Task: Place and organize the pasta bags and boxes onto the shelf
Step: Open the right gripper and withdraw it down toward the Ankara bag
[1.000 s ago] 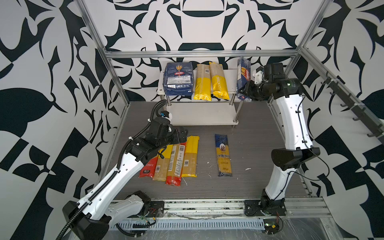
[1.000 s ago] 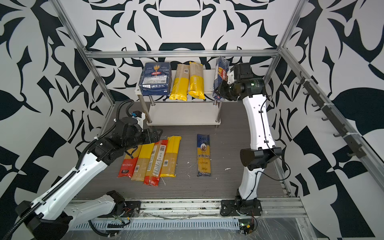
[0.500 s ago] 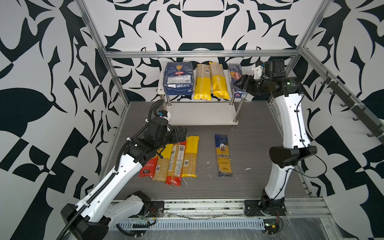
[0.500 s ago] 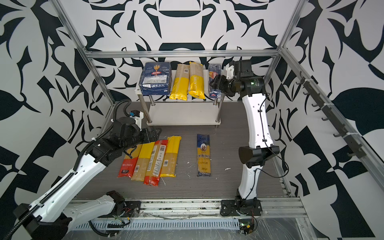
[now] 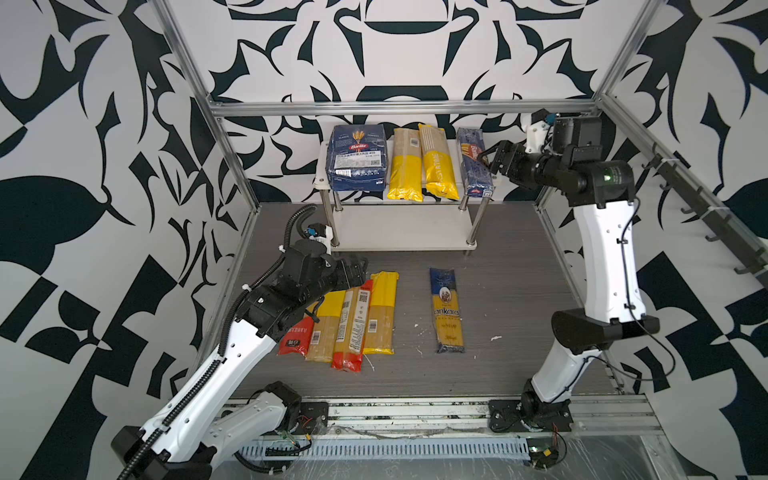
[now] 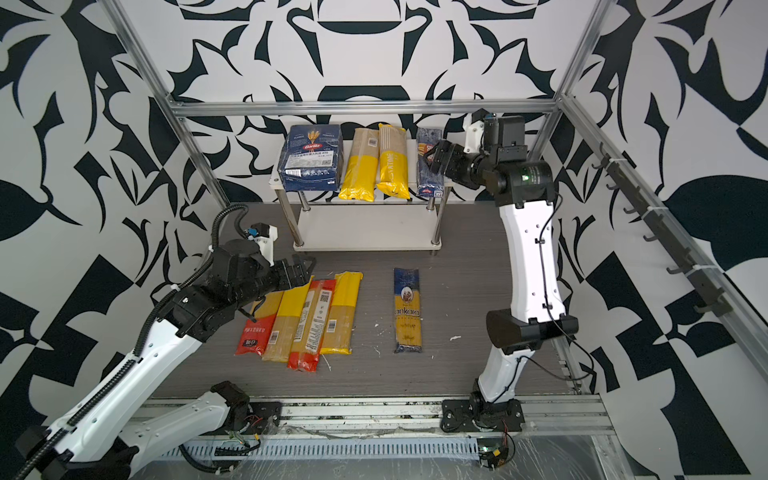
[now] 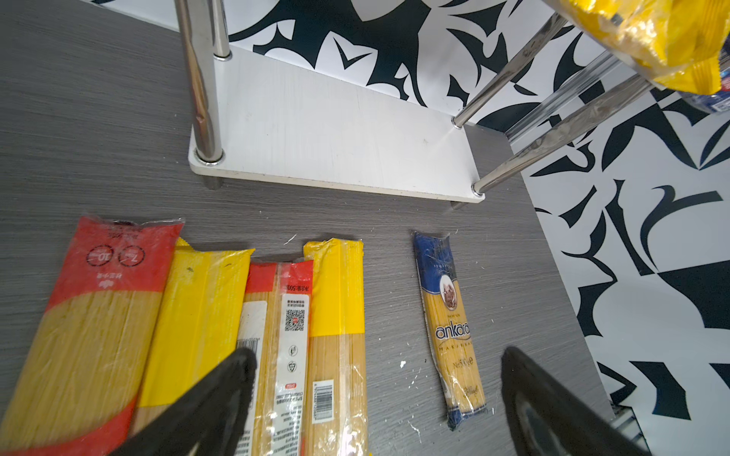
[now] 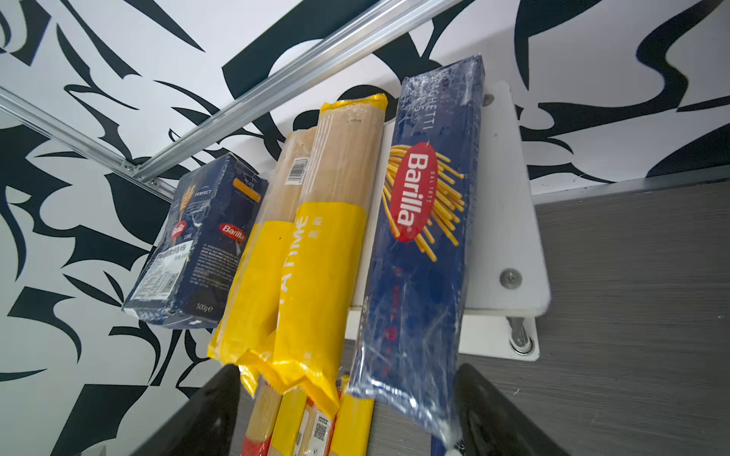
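Observation:
The shelf (image 5: 404,229) stands at the back. On its top board lie the wide Barilla box (image 5: 356,158), two yellow bags (image 5: 405,164) (image 5: 436,160) and the narrow Barilla spaghetti box (image 5: 473,162) (image 8: 426,221), flat at the right end. My right gripper (image 5: 490,158) (image 8: 345,371) is open just right of that box and holds nothing. On the table lie a red bag (image 5: 297,332), a yellow bag (image 5: 326,328), a red-and-clear bag (image 5: 353,328), another yellow bag (image 5: 380,316) and, apart to the right, the blue-topped ankara bag (image 5: 446,309) (image 7: 450,327). My left gripper (image 5: 358,270) (image 7: 377,355) hovers open over the far ends of these bags.
Aluminium frame rails (image 5: 399,108) run round the table's back and sides. A rail with dark hooks (image 5: 702,199) lines the right wall. The shelf's lower board (image 7: 335,130) is bare. White crumbs (image 5: 415,326) dot the grey table between the bags.
My right gripper opened and let go of the narrow Barilla box, which went from standing on edge to lying flat on the top board. The gripper rose. The left arm shifted slightly.

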`<state>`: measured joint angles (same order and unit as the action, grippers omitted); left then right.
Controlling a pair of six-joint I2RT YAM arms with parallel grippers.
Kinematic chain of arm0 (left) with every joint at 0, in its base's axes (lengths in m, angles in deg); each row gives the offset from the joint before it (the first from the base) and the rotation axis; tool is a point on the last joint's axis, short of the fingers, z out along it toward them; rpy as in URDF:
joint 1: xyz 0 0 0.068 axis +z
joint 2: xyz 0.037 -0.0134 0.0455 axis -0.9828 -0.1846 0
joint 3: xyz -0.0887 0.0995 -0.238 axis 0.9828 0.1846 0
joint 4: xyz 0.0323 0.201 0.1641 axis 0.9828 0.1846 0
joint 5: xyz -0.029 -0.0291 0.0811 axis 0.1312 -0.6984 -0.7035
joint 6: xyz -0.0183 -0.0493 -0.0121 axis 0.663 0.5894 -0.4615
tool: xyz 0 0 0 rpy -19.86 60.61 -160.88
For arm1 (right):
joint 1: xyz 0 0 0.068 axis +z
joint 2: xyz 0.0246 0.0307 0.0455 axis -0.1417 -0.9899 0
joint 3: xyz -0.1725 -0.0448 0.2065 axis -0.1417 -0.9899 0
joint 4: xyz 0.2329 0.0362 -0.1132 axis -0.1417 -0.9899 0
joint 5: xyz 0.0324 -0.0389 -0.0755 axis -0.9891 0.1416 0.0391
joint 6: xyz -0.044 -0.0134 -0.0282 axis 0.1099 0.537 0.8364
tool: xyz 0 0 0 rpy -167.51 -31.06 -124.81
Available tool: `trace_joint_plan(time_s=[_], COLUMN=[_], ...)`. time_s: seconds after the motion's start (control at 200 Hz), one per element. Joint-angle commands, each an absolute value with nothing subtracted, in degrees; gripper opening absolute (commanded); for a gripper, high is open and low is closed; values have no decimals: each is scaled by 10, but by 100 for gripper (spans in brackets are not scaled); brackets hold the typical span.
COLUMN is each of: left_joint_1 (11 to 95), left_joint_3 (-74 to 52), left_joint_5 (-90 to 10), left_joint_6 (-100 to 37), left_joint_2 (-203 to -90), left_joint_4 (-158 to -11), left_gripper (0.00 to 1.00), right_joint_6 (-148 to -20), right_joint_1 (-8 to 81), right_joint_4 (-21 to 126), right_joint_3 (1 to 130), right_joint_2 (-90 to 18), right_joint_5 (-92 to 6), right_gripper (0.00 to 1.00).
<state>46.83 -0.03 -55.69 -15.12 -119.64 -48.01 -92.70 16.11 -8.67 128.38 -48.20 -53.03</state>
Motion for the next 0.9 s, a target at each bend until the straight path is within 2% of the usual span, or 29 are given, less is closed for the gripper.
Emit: trace_joint_plan(time_s=[0.0, 0.2, 0.295, 0.495, 0.64, 0.895], left_joint_1=[475, 481, 482, 482, 482, 482], left_joint_3=[17, 62, 99, 170, 212, 245], left_joint_5=[-557, -566, -565, -555, -542, -540], left_joint_6=[-142, -110, -78, -21, 2, 17], left_joint_2=[-1181, -1150, -1126, -1073, -1038, -1010], left_joint_4=[-472, -464, -464, -465, -459, -457], left_gripper=[99, 99, 99, 99, 100, 99], right_joint_6=[-918, -969, -979, -984, -1008, -1033], right_joint_1=[162, 163, 166, 167, 178, 243], right_joint_4=[-45, 65, 62, 46, 64, 81], right_joint_3=[1210, 928, 854, 691, 571, 442], right_joint_2=[-408, -224, -165, -57, -5, 50], right_joint_5=[-513, -558, -583, -569, -592, -519], right_gripper=[87, 89, 89, 88, 88, 87])
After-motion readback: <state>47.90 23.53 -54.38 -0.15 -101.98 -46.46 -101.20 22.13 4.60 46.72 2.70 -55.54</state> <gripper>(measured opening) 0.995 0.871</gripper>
